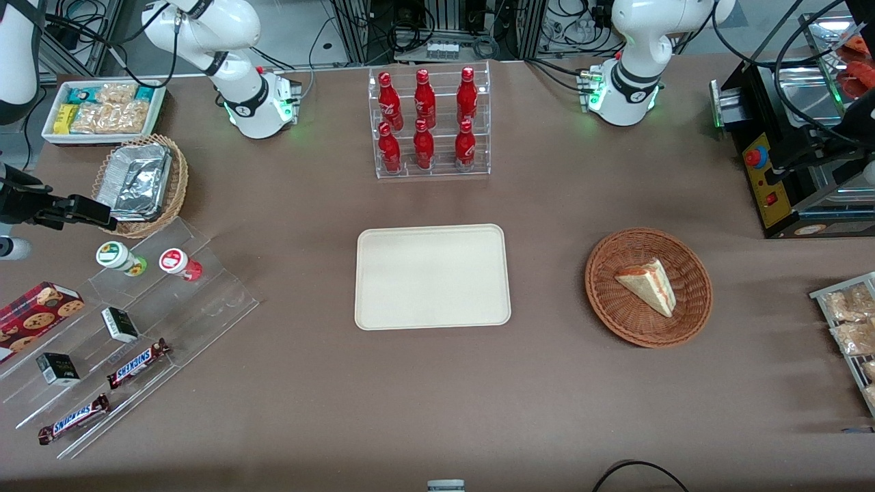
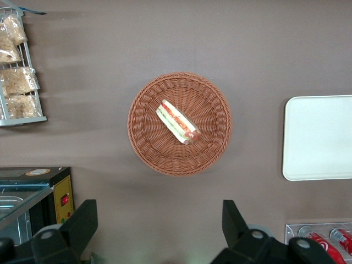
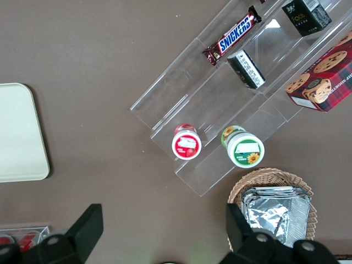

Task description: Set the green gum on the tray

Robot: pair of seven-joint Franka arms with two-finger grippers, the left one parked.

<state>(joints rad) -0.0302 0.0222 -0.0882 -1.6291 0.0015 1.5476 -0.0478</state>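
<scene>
1. Gripper (image 3: pixel 159 231) hung wide open, empty, above the green gum (image 3: pixel 244 147).
2. Gum stood on clear stand (image 1: pixel 171 301), beside red gum (image 3: pixel 186 144); tray (image 1: pixel 432 276) well apart.
3. Approach step; next, descend and grip.

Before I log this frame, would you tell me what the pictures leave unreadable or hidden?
- Tool, above the table near the foil-tray basket: front view's edge cuts off its mount.
- Green gum: lid print too small in the front view; lid hides most of the body.
- Tray: cut by the right wrist view's edge.
- Snickers bars: one cropped in the wrist view.
</scene>
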